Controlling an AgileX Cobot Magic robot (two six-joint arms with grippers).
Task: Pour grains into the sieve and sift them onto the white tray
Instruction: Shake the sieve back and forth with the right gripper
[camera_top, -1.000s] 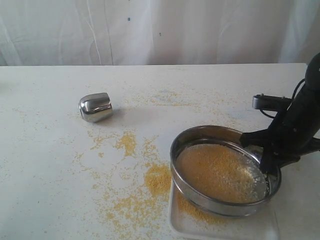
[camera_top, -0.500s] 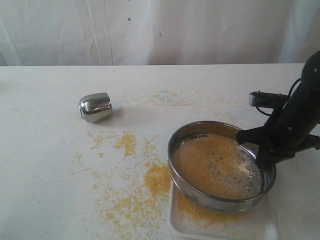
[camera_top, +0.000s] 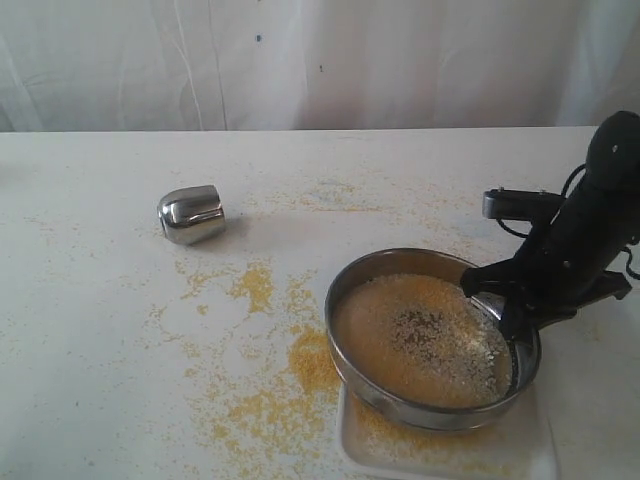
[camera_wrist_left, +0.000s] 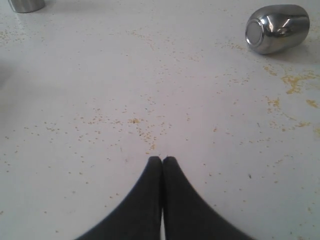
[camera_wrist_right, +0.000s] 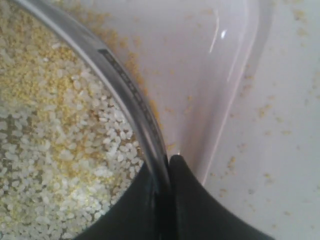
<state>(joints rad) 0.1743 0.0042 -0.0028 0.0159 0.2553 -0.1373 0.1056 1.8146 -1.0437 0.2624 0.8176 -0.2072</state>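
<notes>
- The pouring step looks finished: the small steel cup (camera_top: 191, 214) lies on its side on the table (camera_top: 90, 380), well apart from the sieve (camera_top: 392, 265), and no grains show at its mouth.
- The step in hand, as I judge it, is the sifting.
- The right gripper (camera_top: 500, 300) pinches the rim of the sieve, with 1 finger inside the rim and 1 outside; the right wrist view shows this clearly.
- The sieve is over the white tray (camera_top: 455, 462), and its left part reaches past the tray's edge. I cannot tell if it touches the tray or is lifted a little.
- The grains (camera_top: 420, 335) cover almost all the mesh. Near the middle there is 1 darker patch where whitish, coarser bits lie and the fine yellow part is thinner.
- Some fine yellow grains already lie on the tray under and beside the sieve, so a part of the sifting is done, but I think most of it is left.
- Many spilled grains (camera_top: 315, 360) lie on the table just beside the tray, so they missed it.
- The left gripper (camera_wrist_left: 162, 160) has its 2 fingers pressed together with nothing between them, and it hangs over the bare table, away from the work.
</notes>
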